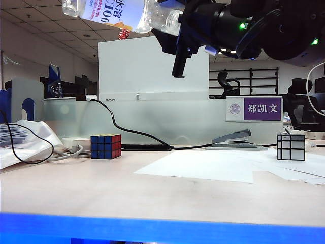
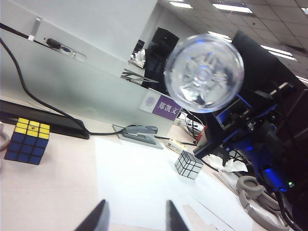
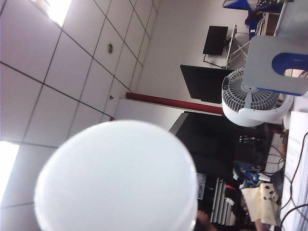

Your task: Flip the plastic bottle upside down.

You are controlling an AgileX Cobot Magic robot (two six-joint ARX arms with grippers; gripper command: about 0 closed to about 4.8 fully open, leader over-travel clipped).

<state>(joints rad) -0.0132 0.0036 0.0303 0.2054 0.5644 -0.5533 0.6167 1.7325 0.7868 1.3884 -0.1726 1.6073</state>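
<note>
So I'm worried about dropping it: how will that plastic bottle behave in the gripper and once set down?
Held sideways high above the table by the right gripper, the plastic bottle looks clear and thin-walled, so probably light and squeezable. Its round base suggests it rolls. Standing on its narrow cap, it would likely tip.

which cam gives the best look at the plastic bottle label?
Exterior view: the plastic bottle lies roughly level at the top edge, held by the right gripper, label print readable. Left wrist view shows only its clear end; right wrist view a blurred white end.

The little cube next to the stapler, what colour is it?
The little cube is silvery grey with black lines between its tiles, clearest in the left wrist view.
</note>
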